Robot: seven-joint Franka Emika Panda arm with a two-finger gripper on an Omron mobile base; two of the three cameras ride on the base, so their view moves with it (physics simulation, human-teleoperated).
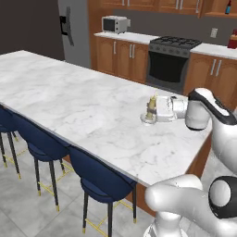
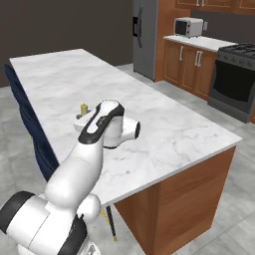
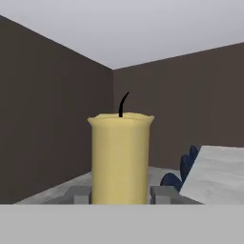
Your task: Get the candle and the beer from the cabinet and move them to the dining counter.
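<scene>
At centre frame, your gripper point(image 3: 120, 195) has its jaws narrowed around the upright candle point(image 3: 120, 159), over the dining counter point(image 1: 69, 102).

Dark brown-grey walls point(image 1: 28, 23) close off the far side, under a plain pale ceiling point(image 3: 143, 24). Grey tiled floor point(image 1: 18, 203) runs below. Dark blue chairs point(image 1: 99, 178) line the near edge on thin black legs. Along the back, wood-brown lower cabinets point(image 1: 121, 56) with short silver handles, a black stove point(image 1: 169, 62) set among them, a silver microwave point(image 1: 115, 23) on the white worktop, and a grey refrigerator point(image 1: 76, 30) just beside.
</scene>
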